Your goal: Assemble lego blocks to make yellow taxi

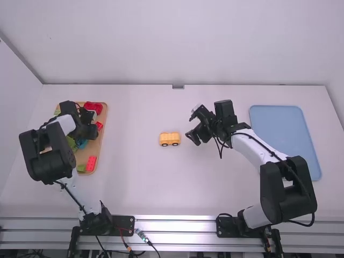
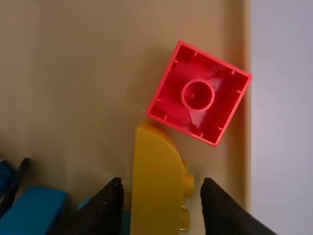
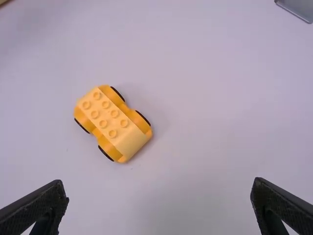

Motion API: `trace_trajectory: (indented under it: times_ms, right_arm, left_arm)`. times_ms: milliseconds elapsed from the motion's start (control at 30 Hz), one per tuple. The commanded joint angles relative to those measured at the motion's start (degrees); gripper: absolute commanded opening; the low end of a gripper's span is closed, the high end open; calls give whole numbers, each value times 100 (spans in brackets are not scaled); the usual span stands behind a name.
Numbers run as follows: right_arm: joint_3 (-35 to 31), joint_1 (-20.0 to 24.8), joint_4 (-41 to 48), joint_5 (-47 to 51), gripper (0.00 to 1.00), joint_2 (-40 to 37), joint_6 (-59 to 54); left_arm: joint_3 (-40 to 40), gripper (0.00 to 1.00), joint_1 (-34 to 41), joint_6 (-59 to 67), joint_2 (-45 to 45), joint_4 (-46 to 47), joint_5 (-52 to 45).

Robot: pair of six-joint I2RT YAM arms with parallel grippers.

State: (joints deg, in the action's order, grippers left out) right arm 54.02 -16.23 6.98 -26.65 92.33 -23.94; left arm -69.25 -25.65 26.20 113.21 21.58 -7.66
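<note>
White bench (image 1: 161, 188) carries the tray (image 2: 93, 73), near whose right edge a curved yellow block (image 2: 156, 191) lies lengthwise, ungripped, between the spread fingers of the left gripper (image 2: 162, 185). Inside the bench's edges, the wheeled base (image 3: 113, 124) sits nearer the right gripper (image 3: 159, 186), also spread.

One yellow car (image 1: 170, 142), one blue tray (image 1: 282, 129) (plus one tan tray (image 1: 95, 148)).

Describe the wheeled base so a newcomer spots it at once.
On the white table, look between the two arms, right of the tan tray. The small yellow base stands there on black-tyred wheels, two rows of four studs on top. Unlike the loose blocks on the tray, it has wheels.
</note>
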Motion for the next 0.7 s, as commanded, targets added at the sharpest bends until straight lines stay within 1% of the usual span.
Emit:
trace_trajectory:
  times_ms: [0,33,100,167,367,400,567,667]
  right_arm:
    - [-42,13,31,-28,99,-146,-7]
    - [-42,13,35,-24,99,-146,-9]
    - [-42,11,48,-26,99,-146,-9]
    - [-44,13,57,-22,99,-146,-4]
    - [-42,13,72,-28,99,-146,-46]
    - [-42,13,68,-28,99,-146,-52]
    - [-42,13,74,-26,99,-146,-50]
    - [-42,13,28,-28,99,-146,-37]
  left_arm:
    - [-40,36,17,22,59,2,5]
    - [-42,31,-7,11,59,-4,7]
    - [-40,30,-15,-98,59,-26,7]
    - [-40,26,-9,-125,59,-46,3]
    - [-73,25,17,-313,59,-96,5]
    - [-114,23,7,-424,59,-79,0]
    - [-353,20,24,-494,59,153,-203]
    - [-698,18,42,-494,57,564,-727]
